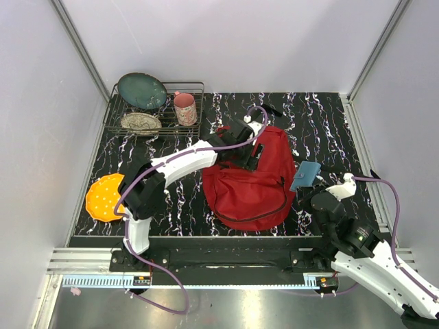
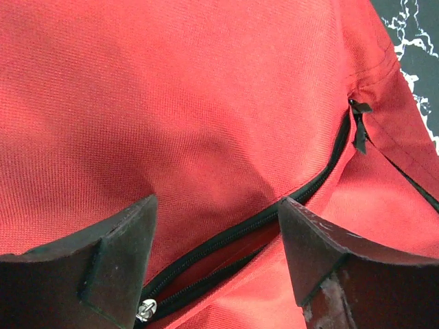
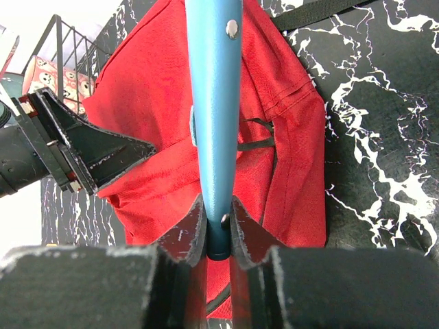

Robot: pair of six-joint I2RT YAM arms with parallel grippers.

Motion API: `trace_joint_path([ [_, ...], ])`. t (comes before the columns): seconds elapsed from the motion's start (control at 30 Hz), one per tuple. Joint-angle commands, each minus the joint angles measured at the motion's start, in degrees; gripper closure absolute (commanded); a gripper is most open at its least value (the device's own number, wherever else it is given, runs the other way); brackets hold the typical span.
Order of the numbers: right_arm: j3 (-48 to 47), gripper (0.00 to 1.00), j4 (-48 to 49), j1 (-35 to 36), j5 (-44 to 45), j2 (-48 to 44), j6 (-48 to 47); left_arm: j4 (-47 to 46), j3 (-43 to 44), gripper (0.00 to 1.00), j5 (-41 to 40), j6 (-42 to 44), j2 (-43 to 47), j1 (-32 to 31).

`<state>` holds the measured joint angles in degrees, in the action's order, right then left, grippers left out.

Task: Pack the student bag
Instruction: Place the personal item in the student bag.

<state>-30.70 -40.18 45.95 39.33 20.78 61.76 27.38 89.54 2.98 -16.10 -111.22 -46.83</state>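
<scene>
Bag [image 1: 250,185] lies red and slumped in the middle of the marble table [image 1: 329,123]. My left gripper [image 2: 216,205] hangs over its upper part with the jaws wide and nothing between them but the fabric below; I cannot tell whether the fingertips touch the cloth. From the left wrist I see a black zip [image 2: 274,212] curving between the fingers [image 2: 116,260]. It is parted a little, with red showing inside, and its metal pull [image 2: 145,310] sits by the left finger. My right gripper [image 3: 218,229] is clamped on the lower end of a flat teal case [image 3: 214,103], which it holds up just beside the bag's right edge. At the table's far left stands a wire rack [image 1: 192,83] with a green plate [image 1: 142,90], a pale dish [image 1: 140,123] and a pink mug [image 1: 184,108]. An orange plate [image 1: 104,197] lies near the left edge.
</scene>
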Motion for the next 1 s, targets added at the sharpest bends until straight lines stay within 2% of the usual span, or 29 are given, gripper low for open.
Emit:
trace_joint_path([
  [0.0,0.11,0.89,3.01,-0.08,0.04,0.41,-0.06,-2.24,-2.77,0.25,2.03,2.82,2.50,-1.68],
  [0.1,0.29,0.88,3.01,-0.08,0.04,0.23,0.12,-2.68,-5.94,0.30,2.55,3.79,3.38,-2.82],
  [0.13,0.29,0.89,3.01,-0.08,-0.04,0.23,0.12,-2.94,-6.74,0.38,2.81,4.58,3.73,-3.18],
  [0.23,0.38,0.88,3.01,-0.08,-0.04,0.23,0.03,-3.90,-10.07,0.53,1.77,5.46,5.31,-4.41],
  [0.33,0.46,0.88,3.09,-0.16,0.04,0.32,0.12,-5.40,-13.33,0.54,0.27,6.16,7.77,-5.81],
  [0.4,0.64,0.88,3.18,-0.16,-0.04,0.41,0.38,-6.19,-14.91,0.48,-2.44,6.25,8.82,-6.43],
  [0.47,0.73,0.88,3.53,-0.16,-0.22,0.49,0.47,-6.11,-15.18,0.32,-4.72,6.17,8.48,-6.52],
  [0.57,0.82,0.88,3.89,-0.08,-0.57,0.76,0.47,-6.37,-14.31,0.30,-9.39,5.90,7.42,-6.43],
  [0.7,0.82,0.88,3.97,-0.08,-0.75,0.85,0.38,-7.33,-12.46,0.22,-16.41,5.64,5.67,-6.52],
  [0.97,0.90,0.87,3.97,-0.08,-0.66,0.41,0.03,-10.41,-9.39,0.19,-24.95,7.22,4.17,-6.43],
])
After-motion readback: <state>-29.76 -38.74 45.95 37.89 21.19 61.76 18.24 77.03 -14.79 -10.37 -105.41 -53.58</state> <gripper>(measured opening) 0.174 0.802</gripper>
